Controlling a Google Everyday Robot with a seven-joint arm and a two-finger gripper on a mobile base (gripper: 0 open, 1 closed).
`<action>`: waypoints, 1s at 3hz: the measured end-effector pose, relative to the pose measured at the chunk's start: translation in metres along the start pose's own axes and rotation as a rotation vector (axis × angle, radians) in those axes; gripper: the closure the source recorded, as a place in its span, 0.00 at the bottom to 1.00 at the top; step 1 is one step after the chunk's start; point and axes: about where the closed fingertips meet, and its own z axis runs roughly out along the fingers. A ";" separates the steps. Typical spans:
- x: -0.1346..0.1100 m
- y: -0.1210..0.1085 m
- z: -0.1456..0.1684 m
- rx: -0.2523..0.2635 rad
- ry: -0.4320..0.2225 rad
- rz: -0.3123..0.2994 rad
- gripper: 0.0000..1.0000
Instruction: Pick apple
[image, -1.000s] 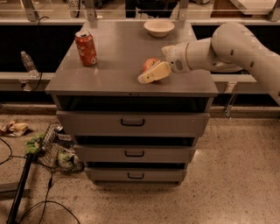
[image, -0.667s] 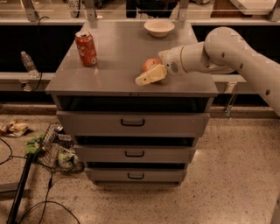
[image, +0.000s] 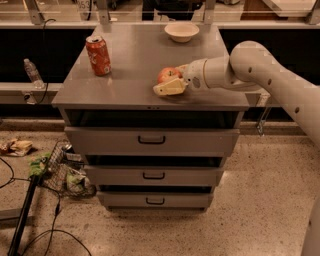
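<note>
The red apple (image: 168, 74) with a yellowish patch sits on the grey cabinet top (image: 130, 80), right of centre near the front edge. My gripper (image: 171, 81) reaches in from the right at the end of the white arm (image: 260, 70). It is open, with its jaws either side of the apple. The near cream finger (image: 170, 88) lies along the apple's front side, low on the top. The far finger is hidden behind the apple. The apple rests on the surface.
A tall red soda can (image: 98, 55) stands at the left of the top. A white bowl (image: 181, 31) sits at the back. The cabinet has three drawers (image: 151, 140). Clutter and cables (image: 60, 170) lie on the floor at left.
My gripper has slid left along the top, so the apple now sits further in between its fingers. The can and bowl have not moved.
</note>
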 end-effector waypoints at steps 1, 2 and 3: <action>-0.012 0.005 -0.005 -0.011 -0.073 -0.023 0.64; -0.049 0.029 -0.040 -0.024 -0.173 -0.082 0.87; -0.086 0.053 -0.092 -0.017 -0.258 -0.144 1.00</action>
